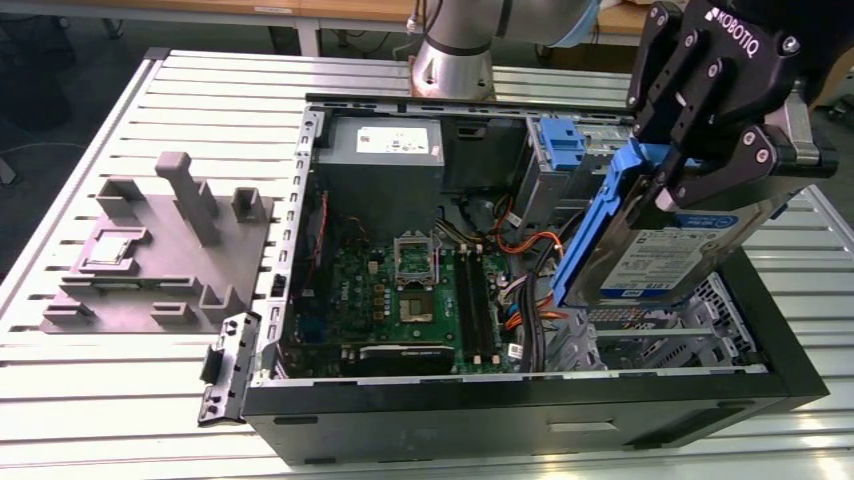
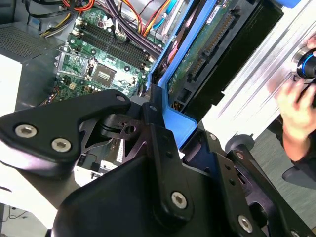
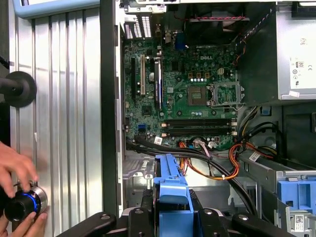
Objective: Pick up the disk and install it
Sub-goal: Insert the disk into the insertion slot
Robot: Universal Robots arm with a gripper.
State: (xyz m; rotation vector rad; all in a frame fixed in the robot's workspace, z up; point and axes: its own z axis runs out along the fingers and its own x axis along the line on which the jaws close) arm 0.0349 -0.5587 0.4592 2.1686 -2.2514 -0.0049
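Note:
My black gripper (image 1: 714, 170) is shut on the disk (image 1: 667, 255), gripping its upper edge. The disk is a silver-grey drive with a white and blue label, framed by a blue bracket (image 1: 601, 220). It hangs tilted, nearly on edge, above the drive bay corner of the open computer case (image 1: 534, 410), at the exterior view's right. In the second wrist view the disk's green underside (image 2: 207, 44) and the blue bracket (image 2: 173, 118) rise from between the fingers (image 2: 98, 106). In the first wrist view the blue bracket (image 3: 170, 187) stands between the gripper's links (image 3: 170, 217).
Inside the case lie the motherboard (image 1: 414, 290), coloured cables (image 1: 534, 250), a grey power-supply box (image 1: 387, 145) and a bare blue bracket (image 1: 561, 140). A grey fixture block (image 1: 160, 250) sits on the slatted table at the exterior view's left. A person's hand (image 3: 15, 168) holds a knob (image 3: 24, 205) beside the case.

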